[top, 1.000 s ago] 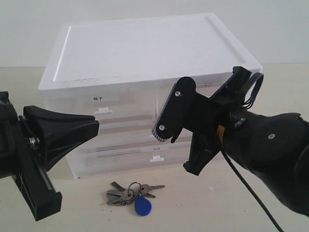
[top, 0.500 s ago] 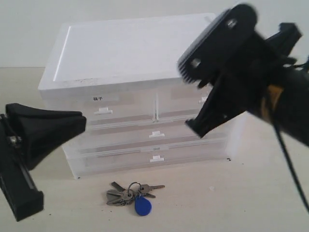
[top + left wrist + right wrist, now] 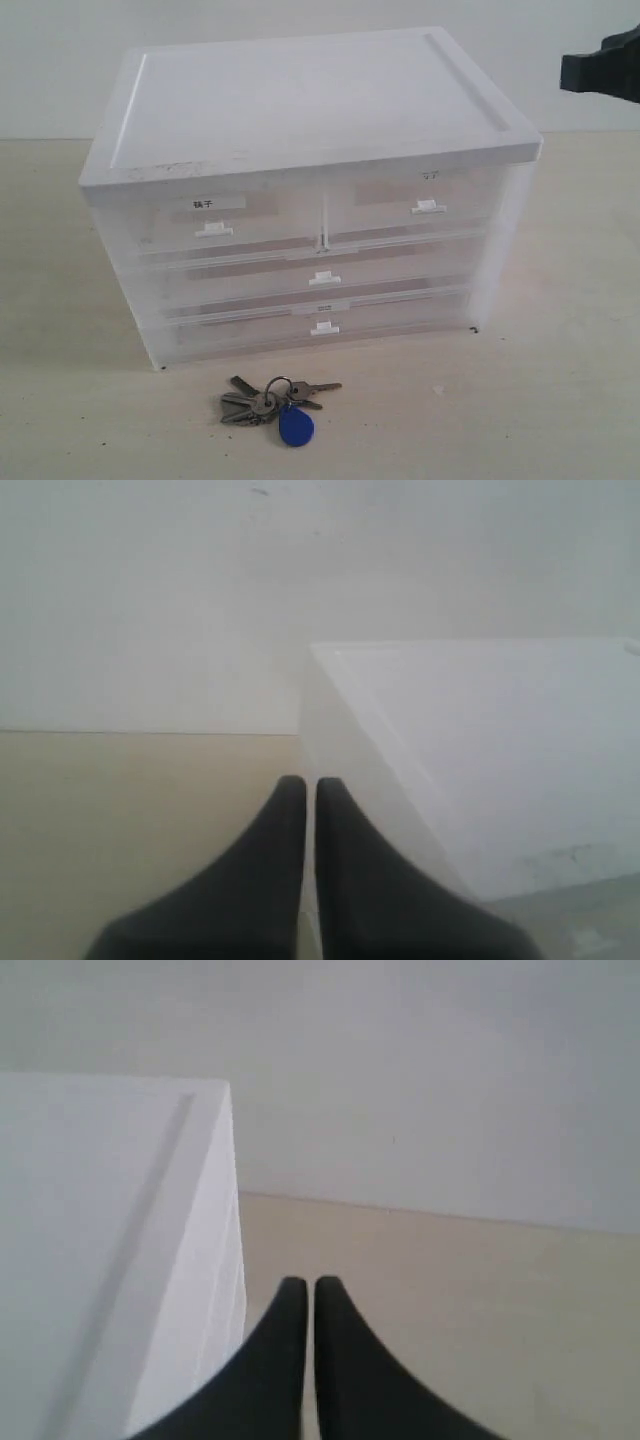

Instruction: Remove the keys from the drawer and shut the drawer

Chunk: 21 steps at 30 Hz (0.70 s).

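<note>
Left hand, right hand: both closed

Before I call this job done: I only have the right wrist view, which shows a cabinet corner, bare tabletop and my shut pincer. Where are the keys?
Observer: The keys lie on the table just in front of the drawer cabinet, with the blue fob on the side away from it.
Operator: Is the drawer closed?
Observer: Yes, the top right drawer sits flush in the cabinet front.
Operator: And the other arm?
Observer: The left pincer is shut with nothing between its tips, beside the cabinet's upper corner.
</note>
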Tool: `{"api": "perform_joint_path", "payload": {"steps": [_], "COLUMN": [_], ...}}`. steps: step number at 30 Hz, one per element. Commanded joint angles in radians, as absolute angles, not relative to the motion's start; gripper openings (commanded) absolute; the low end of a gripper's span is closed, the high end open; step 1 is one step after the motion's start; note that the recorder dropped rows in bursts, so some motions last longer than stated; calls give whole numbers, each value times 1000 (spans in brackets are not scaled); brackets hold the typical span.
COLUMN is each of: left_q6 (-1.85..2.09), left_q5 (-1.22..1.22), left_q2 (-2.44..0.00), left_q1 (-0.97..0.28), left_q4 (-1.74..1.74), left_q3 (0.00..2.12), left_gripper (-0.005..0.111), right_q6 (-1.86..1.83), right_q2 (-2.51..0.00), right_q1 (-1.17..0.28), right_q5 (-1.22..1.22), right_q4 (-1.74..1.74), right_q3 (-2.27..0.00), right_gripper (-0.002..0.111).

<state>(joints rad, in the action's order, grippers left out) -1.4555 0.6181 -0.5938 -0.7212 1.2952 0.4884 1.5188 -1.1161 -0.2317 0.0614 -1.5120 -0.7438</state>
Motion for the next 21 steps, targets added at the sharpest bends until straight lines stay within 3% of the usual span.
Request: {"api": "perform_joint_path", "payload": {"steps": [1,11,21], "left_q6": [-1513,-1604,-1734], "left_q5": [659,628,67], "left_q2": [-667,-876,-989], "left_q1": [-719,-670,-255], "left_q4": [1364,1429,1423], "left_q3": [515,567,587], "left_gripper": [5,5,5], "right_q6": [1553,1565,1572], "right_q2": [-1205,-1314,-1312], "right_q1": [-116,-111,-111], "right_q5": [-143,-230,-280], "right_q4": [-1477,-1508,-1531], "right_q3": [-761,-782,-782], "right_gripper": [0,0,0]}}
